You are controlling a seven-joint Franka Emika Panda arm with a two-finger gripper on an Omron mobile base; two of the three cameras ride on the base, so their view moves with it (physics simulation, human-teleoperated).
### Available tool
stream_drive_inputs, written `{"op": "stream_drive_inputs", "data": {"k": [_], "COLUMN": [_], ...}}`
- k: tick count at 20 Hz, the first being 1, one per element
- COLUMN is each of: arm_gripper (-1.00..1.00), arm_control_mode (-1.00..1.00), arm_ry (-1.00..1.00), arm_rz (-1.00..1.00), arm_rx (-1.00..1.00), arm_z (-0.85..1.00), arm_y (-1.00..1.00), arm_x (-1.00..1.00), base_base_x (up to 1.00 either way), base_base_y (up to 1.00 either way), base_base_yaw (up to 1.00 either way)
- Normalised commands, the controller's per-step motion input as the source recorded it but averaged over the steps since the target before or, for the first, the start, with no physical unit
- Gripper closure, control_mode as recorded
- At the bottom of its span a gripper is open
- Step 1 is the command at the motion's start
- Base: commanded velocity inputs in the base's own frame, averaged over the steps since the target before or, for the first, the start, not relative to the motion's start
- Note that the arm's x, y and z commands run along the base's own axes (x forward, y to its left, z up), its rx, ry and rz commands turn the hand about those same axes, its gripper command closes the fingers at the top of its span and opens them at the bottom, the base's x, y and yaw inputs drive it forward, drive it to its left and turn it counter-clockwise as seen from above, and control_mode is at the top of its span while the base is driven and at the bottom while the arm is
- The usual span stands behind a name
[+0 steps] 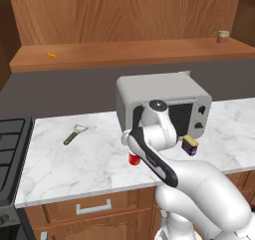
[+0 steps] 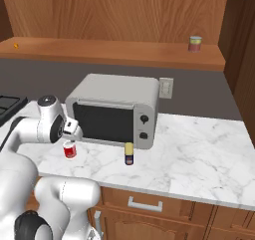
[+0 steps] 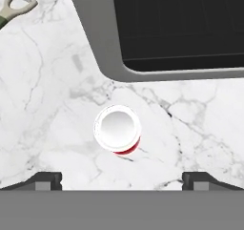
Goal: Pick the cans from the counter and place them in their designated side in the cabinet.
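A: Tool (image 3: 122, 179) state?
B: Spread wide, gripping nothing, hovering over the red can (image 3: 117, 129) at frame centre on the tabletop (image 3: 43, 105).
A: Beyond it?
B: Microwave (image 3: 167, 28) top right; green-handled peeler top left.

This is a rendered home kitchen: a white marble counter (image 2: 199, 149) over brown wooden drawers with silver handles, a grey microwave (image 2: 113, 109) standing on it, a black stove (image 1: 11, 149) at the left, and a long wooden shelf (image 1: 124, 52) along the far wall, with what looks like a wall socket (image 2: 166, 87).
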Motion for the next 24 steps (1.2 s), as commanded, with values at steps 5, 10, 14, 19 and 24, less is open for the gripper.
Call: {"op": "stream_drive_inputs", "data": {"k": [5, 10, 14, 19, 24], "arm_gripper": [-1.0, -1.0, -1.0, -1.0, -1.0], "arm_control_mode": [-1.0, -1.0, -1.0, -1.0, -1.0], "arm_ry": [0.0, 0.0, 0.0, 0.01, 0.01], "arm_rz": [0.0, 0.0, 0.0, 0.0, 0.0], "arm_rx": [0.0, 0.0, 0.0, 0.0, 0.0], "arm_z": [-0.15, -0.14, -0.14, -0.14, -0.13], "arm_y": [0.0, 0.0, 0.02, 0.05, 0.07], "arm_x": [0.1, 0.13, 0.11, 0.08, 0.09], "base_base_x": [0.0, 0.0, 0.0, 0.0, 0.0], "base_base_y": [0.0, 0.0, 0.0, 0.0, 0.0], "base_base_yaw": [0.0, 0.0, 0.0, 0.0, 0.0]}}
